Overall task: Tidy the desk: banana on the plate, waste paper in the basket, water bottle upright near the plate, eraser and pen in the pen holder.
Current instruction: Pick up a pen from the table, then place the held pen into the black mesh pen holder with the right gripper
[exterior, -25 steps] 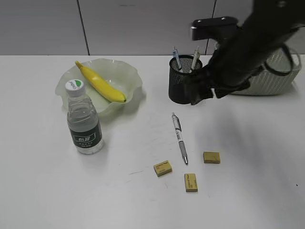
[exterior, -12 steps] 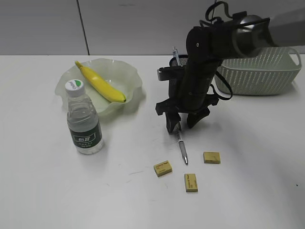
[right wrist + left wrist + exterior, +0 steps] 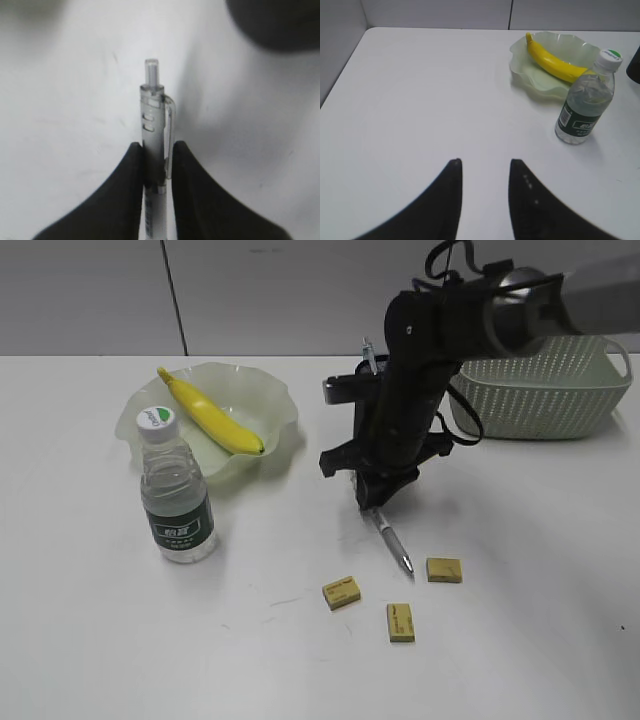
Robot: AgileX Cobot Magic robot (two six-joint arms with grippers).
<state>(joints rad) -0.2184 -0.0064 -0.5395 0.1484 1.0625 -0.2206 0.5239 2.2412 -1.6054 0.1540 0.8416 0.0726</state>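
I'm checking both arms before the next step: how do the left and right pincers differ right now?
The right pincer is shut on the pen; the left pincer is open and holds nothing. The right works beside the pen holder, the left hangs over bare table. Both have dark fingers.

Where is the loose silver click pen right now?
Exterior view, right of centre: the silver click pen is clamped in the right pincer, tip slanting toward three yellow erasers.

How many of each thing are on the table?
Small yellow rectangular erasers: 3
Silver click pens lying on the table: 1
Yellow bananas: 1
Clear plastic water bottles: 1
Pale green wavy plates: 1
Pale green plastic baskets: 1
Total: 8
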